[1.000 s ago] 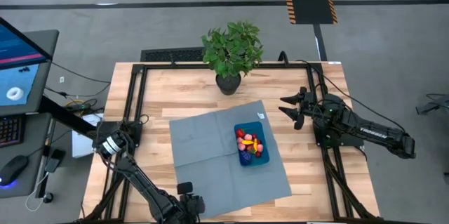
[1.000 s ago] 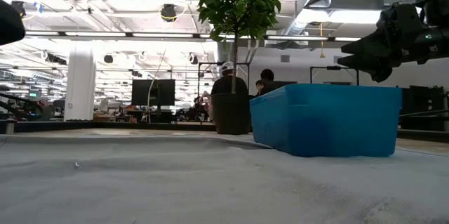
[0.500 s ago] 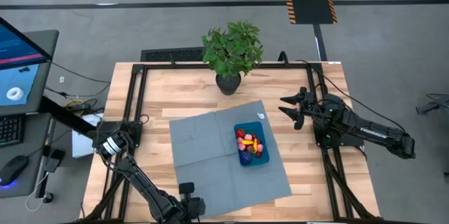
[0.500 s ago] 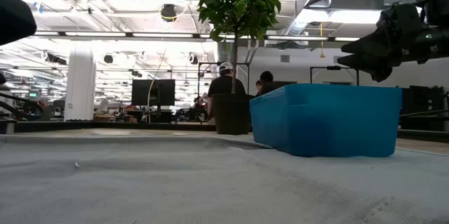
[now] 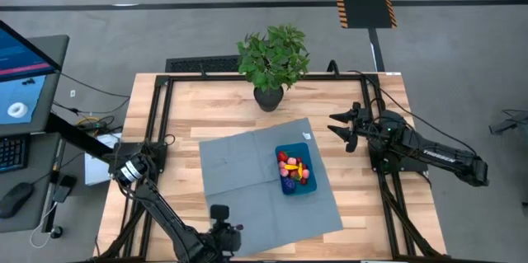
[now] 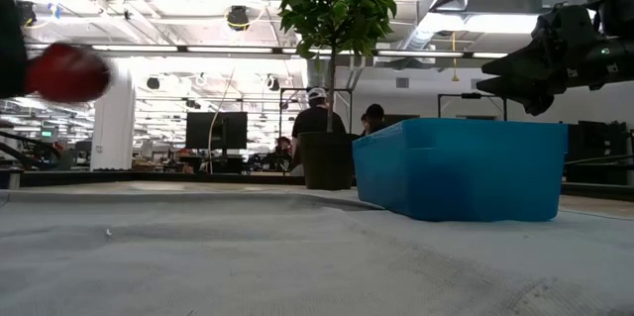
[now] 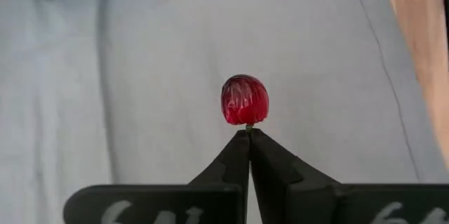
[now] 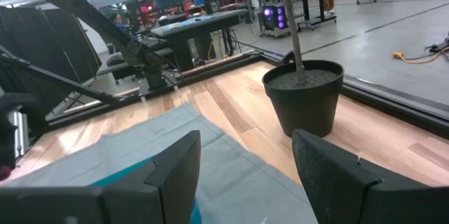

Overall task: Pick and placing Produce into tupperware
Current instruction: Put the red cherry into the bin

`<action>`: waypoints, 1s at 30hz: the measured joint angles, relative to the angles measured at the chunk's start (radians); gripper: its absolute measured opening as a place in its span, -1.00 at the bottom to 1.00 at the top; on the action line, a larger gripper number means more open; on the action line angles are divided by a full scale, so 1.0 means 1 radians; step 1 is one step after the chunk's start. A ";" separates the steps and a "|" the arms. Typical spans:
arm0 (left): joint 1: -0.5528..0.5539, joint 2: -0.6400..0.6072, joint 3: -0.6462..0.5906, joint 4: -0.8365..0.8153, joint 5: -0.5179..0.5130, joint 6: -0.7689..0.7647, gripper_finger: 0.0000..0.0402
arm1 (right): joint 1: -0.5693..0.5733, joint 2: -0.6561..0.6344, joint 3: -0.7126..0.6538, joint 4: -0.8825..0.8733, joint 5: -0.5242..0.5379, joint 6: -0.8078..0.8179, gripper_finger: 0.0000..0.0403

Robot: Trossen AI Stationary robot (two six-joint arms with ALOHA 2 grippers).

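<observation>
A: Left gripper (image 7: 247, 134), jaws?
B: Jaws are pinching together on the stem of a small red toy fruit (image 7: 244, 100), which is sticking out just past the tips, above the grey cloth mat (image 7: 175, 55).
A: Container?
B: Blue tupperware (image 5: 295, 171) is sitting well ahead of those jaws on the mat, more produce (image 5: 294, 169) lying inside it.
A: Right gripper (image 5: 340, 130)?
B: Jaws are standing apart, holding nothing, hovering over the table (image 5: 223, 106) beside the mat; potted plant (image 5: 272, 61) is standing ahead of them.
</observation>
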 joint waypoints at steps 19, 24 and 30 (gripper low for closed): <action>0.000 -0.245 -0.071 0.463 -0.113 0.484 -1.00 | 0.000 0.000 0.000 0.000 0.000 0.000 0.24; 0.016 -0.397 -0.366 0.867 -0.069 0.604 -1.00 | 0.000 0.000 0.000 0.000 0.000 0.000 0.24; 0.103 -0.623 -0.740 1.281 0.063 0.612 -1.00 | 0.000 0.000 0.000 0.000 0.000 0.000 0.24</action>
